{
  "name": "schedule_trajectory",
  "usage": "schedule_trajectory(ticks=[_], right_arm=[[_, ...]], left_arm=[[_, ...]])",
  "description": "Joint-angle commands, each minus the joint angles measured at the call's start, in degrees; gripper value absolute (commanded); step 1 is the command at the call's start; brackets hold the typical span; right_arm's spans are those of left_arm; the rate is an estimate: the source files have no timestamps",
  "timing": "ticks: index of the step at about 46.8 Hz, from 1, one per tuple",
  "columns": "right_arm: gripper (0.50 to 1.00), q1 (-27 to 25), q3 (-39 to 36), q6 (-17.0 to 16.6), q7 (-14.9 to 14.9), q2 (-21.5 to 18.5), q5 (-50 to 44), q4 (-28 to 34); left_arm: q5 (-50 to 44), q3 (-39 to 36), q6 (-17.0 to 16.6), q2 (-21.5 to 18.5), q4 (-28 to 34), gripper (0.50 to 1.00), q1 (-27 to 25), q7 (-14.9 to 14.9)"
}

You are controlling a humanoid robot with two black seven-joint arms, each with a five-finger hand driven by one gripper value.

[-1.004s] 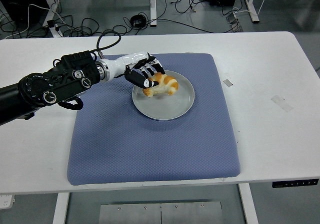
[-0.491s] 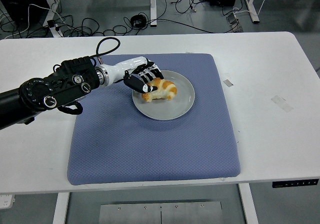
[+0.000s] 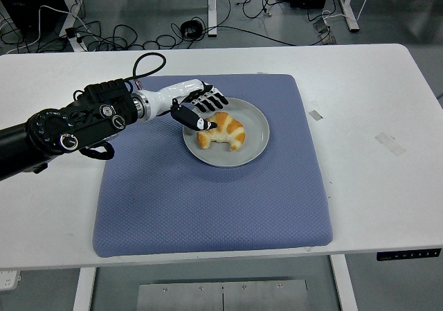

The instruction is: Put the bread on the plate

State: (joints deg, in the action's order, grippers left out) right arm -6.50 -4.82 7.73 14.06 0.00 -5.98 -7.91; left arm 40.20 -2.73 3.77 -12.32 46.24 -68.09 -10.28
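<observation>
A golden croissant-shaped bread (image 3: 223,131) lies on the grey round plate (image 3: 253,142), left of the plate's middle. My left hand (image 3: 200,109) hovers at the plate's upper left rim with its fingers spread, the thumb tip close by the bread's left end and nothing in its grasp. The black left arm (image 3: 69,127) reaches in from the left edge. The right arm is out of view.
The plate sits on a blue mat (image 3: 208,186) that covers the middle of the white table (image 3: 374,179). Two bits of tape (image 3: 391,143) lie on the table to the right. Cables and desk legs are on the floor beyond the far edge.
The left hand's fingers have spread and come off the bread, which now rests on the plate. The hand has stayed in about the same place.
</observation>
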Motion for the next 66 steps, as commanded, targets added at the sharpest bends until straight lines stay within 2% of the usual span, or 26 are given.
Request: schedule_trajectory(ticks=[1,10,15,28,38,52,66], right_arm=[[1.0,0.0,0.0,0.0,0.0,0.0,0.0,0.0],[1.0,0.0,0.0,0.0,0.0,0.0,0.0,0.0],[1.0,0.0,0.0,0.0,0.0,0.0,0.0,0.0],[1.0,0.0,0.0,0.0,0.0,0.0,0.0,0.0],[1.0,0.0,0.0,0.0,0.0,0.0,0.0,0.0],[1.0,0.0,0.1,0.0,0.0,0.0,0.0,0.0],[1.0,0.0,0.0,0.0,0.0,0.0,0.0,0.0]], left_arm=[[0.0,0.0,-0.1,-0.1,0.0,0.76,0.0,0.0],[0.0,0.1,0.0,-0.1,0.0,0.798,0.0,0.0],[-1.1,0.3,0.0,-0.2,0.0,0.834,0.0,0.0],[-10.7,0.4,0.4,-0.7,0.0,0.949,-0.3,-0.1],[-12.2,2.1,0.4,-1.6,0.0,0.961,-0.2,-0.1],[-18.1,7.9,0.4,-4.8,0.0,0.963,-0.1,-0.1],[-19.9,11.5,0.4,-8.2,-0.5,0.963,0.2,0.0]])
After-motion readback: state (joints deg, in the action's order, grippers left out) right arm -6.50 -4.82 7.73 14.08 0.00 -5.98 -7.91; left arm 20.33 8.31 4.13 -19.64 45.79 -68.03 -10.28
